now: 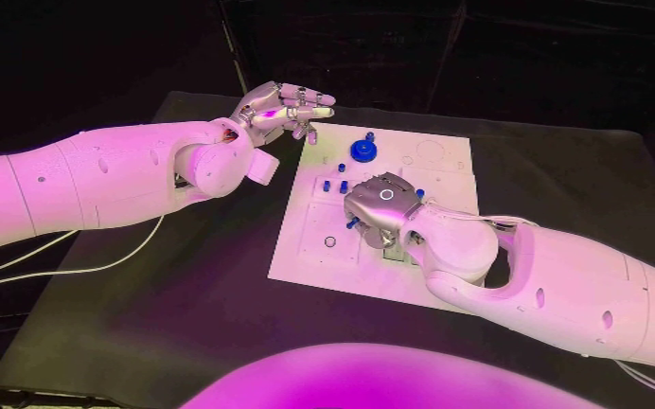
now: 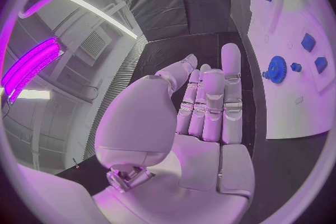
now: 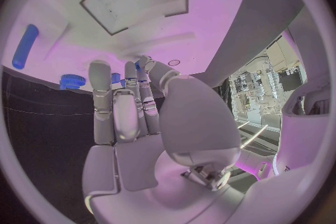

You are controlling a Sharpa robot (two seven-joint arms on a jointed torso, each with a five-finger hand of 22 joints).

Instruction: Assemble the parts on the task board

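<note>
No text, label, brand or number can be read on the task board (image 1: 437, 168); markings too small

Magenta light washes the whole scene, brightest on the white arms and the task board (image 1: 437, 158), while the black table (image 1: 164, 333) and the background stay very dark. The left wrist view shows glowing ceiling strip lights (image 2: 31, 67). Both wrist views bend straight edges strongly toward the circle's rim.

Robotics lab: black-draped table (image 1: 164, 324), dark curtains, ceiling light strips (image 2: 94, 11).
</note>
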